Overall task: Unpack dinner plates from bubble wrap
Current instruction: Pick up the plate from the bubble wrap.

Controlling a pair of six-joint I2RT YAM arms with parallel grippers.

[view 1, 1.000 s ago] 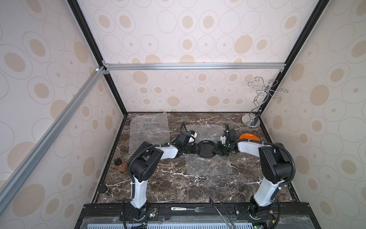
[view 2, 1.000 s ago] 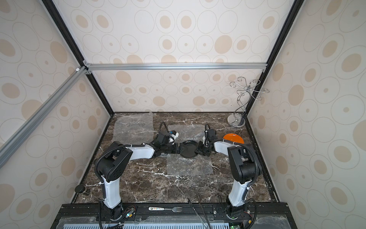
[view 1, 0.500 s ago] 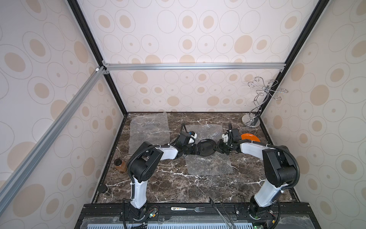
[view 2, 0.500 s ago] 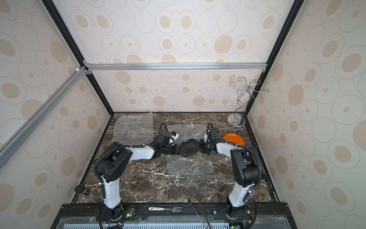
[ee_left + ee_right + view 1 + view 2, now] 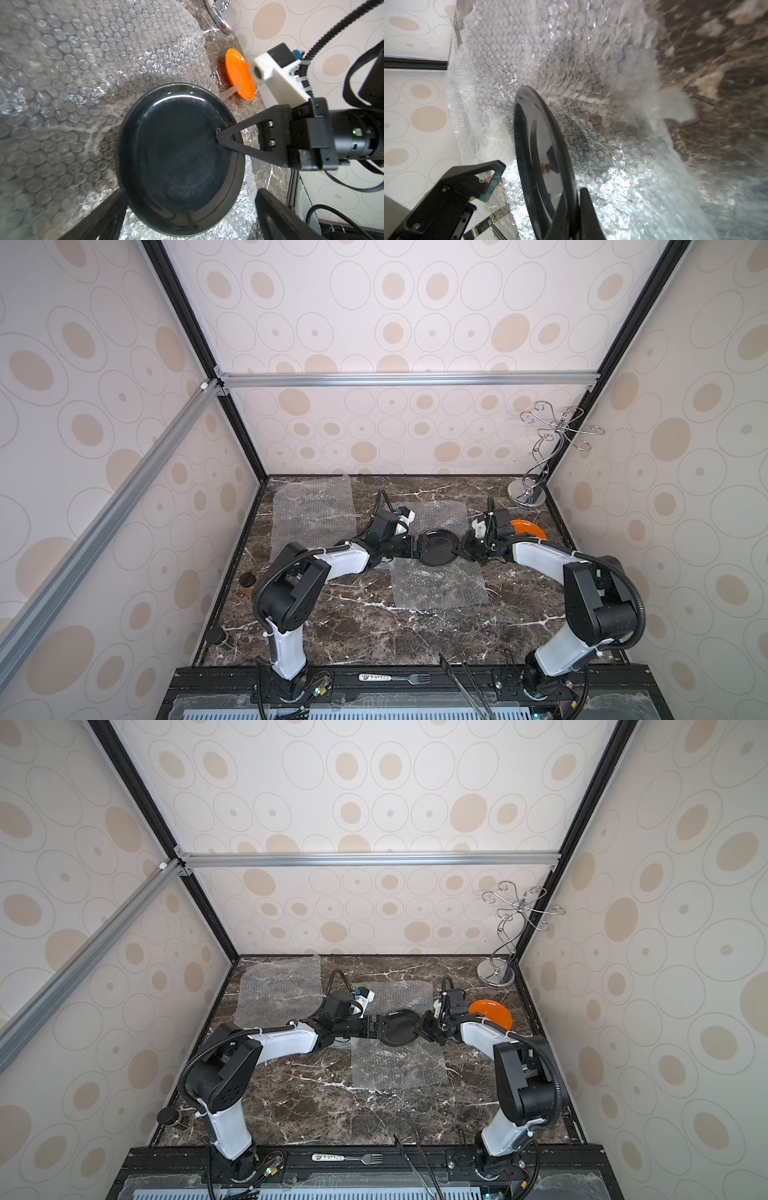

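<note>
the dark plate (image 5: 436, 546) is free of its wrap and hangs between the two arms – the right jaws pinch its rim tight, while the left jaws stand wide to either side of the opposite edge. it looks like a hand-over, so the right arm can set it by the orange plate (image 5: 528, 527) lying bare near the right wall. one bubble wrap sheet (image 5: 440, 585) lies flat just below, one more further back at the left, on the dark marble bench (image 5: 374, 626). a chrome wire stand (image 5: 527, 494) fills the far corner – the walls are cream with beige rings.
</note>
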